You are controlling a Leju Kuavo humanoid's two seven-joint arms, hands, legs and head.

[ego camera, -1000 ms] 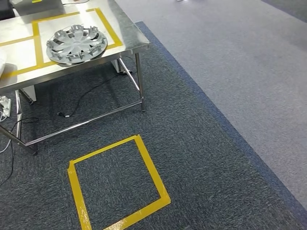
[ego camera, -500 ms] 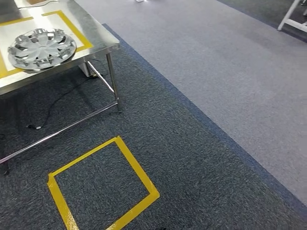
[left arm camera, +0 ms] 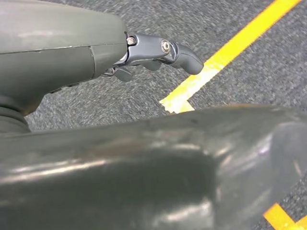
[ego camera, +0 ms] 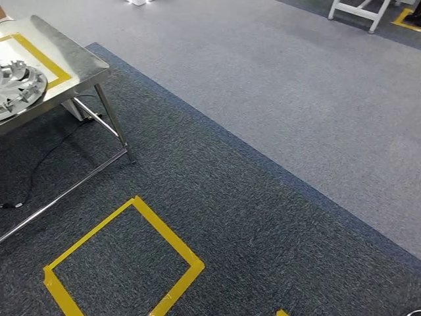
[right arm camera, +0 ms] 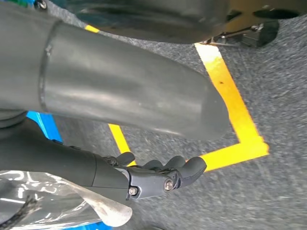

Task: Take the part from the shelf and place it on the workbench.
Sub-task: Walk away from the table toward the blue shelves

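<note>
A silver hubcap (ego camera: 17,85) lies inside a yellow-taped field on the steel workbench (ego camera: 74,59) at the far left of the head view, cut off by the picture's edge. My left hand (left arm camera: 159,52) hangs over the dark carpet beside a yellow tape line, its fingers stretched out and holding nothing. My right hand (right arm camera: 159,177) also hangs low over the carpet near a yellow tape corner, fingers loosely apart with nothing in them. No shelf is in sight in the head view.
A yellow tape square (ego camera: 164,230) marks the dark carpet in front of the workbench. A black cable (ego camera: 35,174) trails under the table. Light grey carpet (ego camera: 298,85) stretches to the right, with white frame legs (ego camera: 357,13) at the far back.
The camera has swung to the right: workbench, hubcap and tape square have slid toward the picture's left edge, and more grey carpet shows. The things themselves have not moved.
</note>
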